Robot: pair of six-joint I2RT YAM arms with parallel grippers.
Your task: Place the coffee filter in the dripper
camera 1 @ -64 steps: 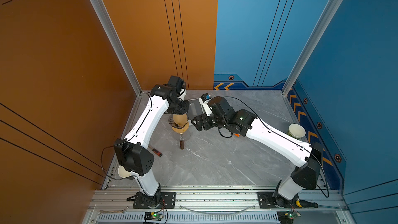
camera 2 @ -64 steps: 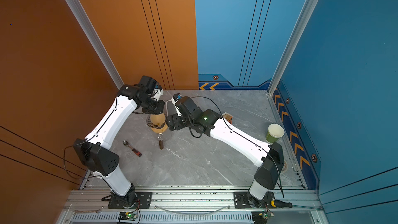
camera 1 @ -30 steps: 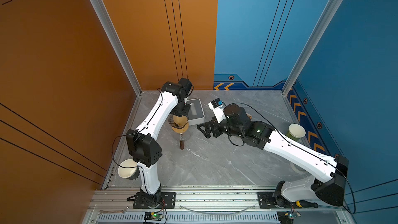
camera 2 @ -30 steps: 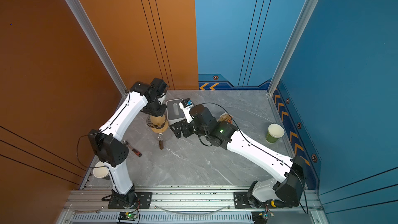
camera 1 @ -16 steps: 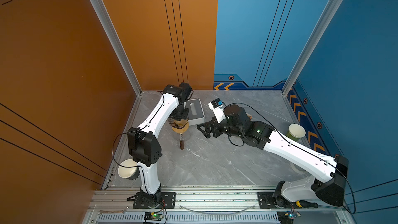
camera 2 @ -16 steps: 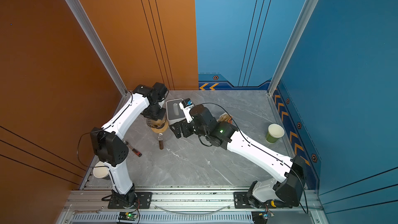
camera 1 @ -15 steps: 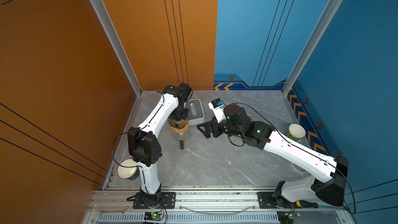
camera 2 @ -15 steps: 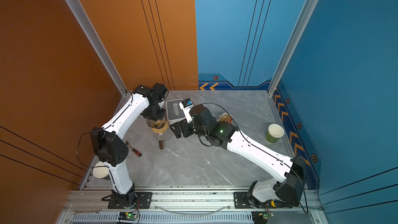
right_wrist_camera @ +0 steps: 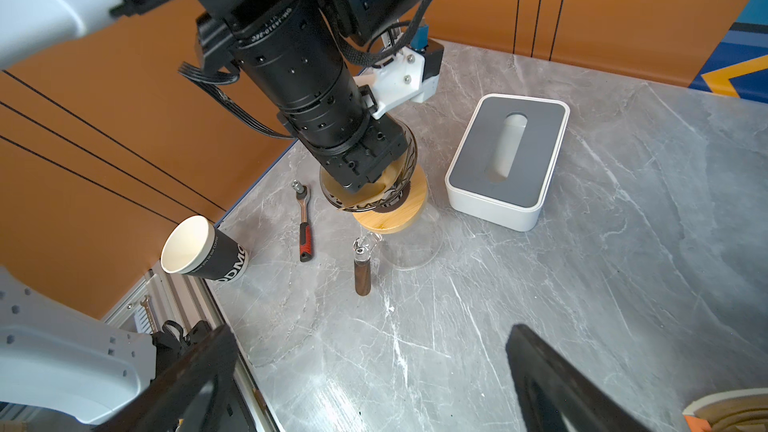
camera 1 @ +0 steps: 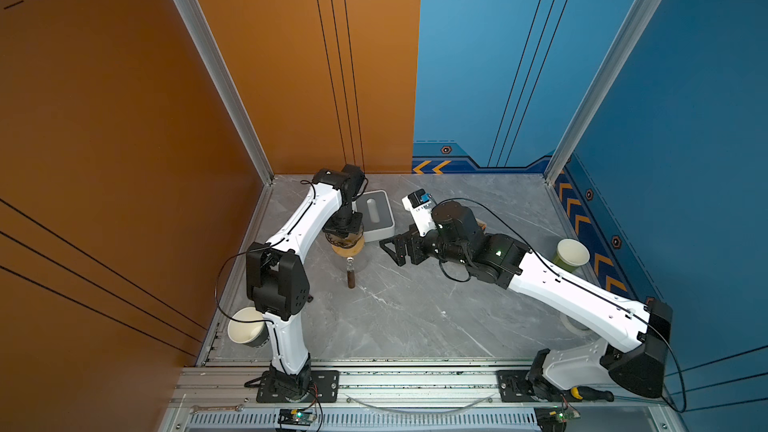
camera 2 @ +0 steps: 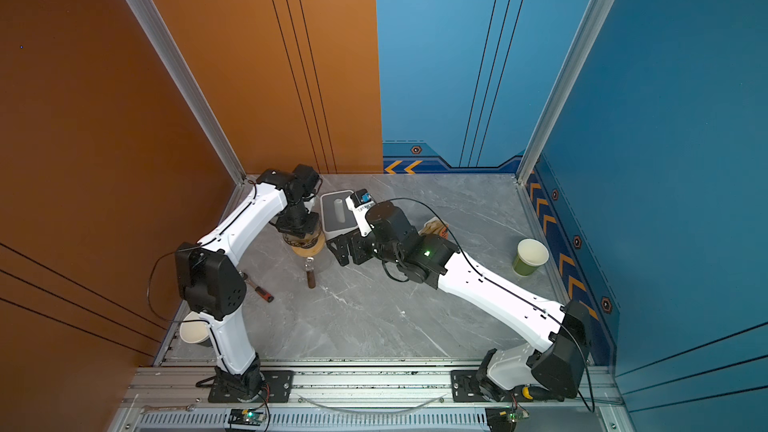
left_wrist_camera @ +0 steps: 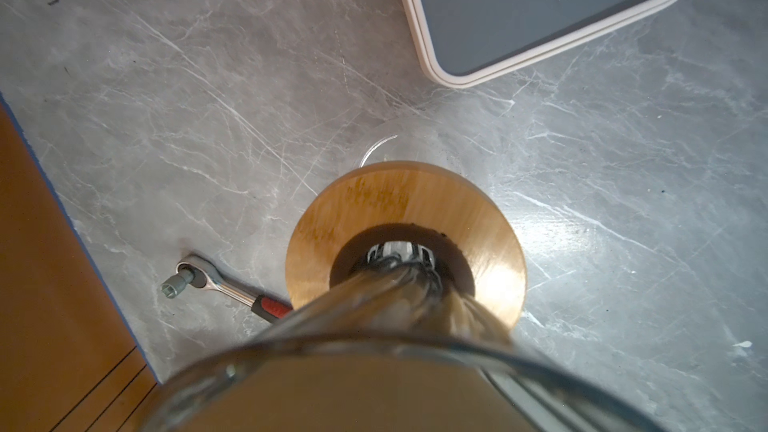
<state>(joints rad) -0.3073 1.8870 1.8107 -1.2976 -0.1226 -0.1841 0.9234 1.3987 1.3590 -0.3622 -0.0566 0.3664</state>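
left jaws, closed, have been lowered into the coffee filter [right_wrist_camera: 385, 179] inside the dripper [right_wrist_camera: 409, 156]; right jaws, wide and empty, were withdrawn; seating is judged nearly done.

Under the black left claw [right_wrist_camera: 363, 179], a tan filter [right_wrist_camera: 386, 176] sits in a see-through ribbed funnel [right_wrist_camera: 408, 151] over a pale wooden ring [right_wrist_camera: 399, 213]. Beside the claw are a white box [right_wrist_camera: 490, 206] with a grey top and a black cup [right_wrist_camera: 226, 257], white inside. The table [right_wrist_camera: 457, 309] is grey marble with white veins.
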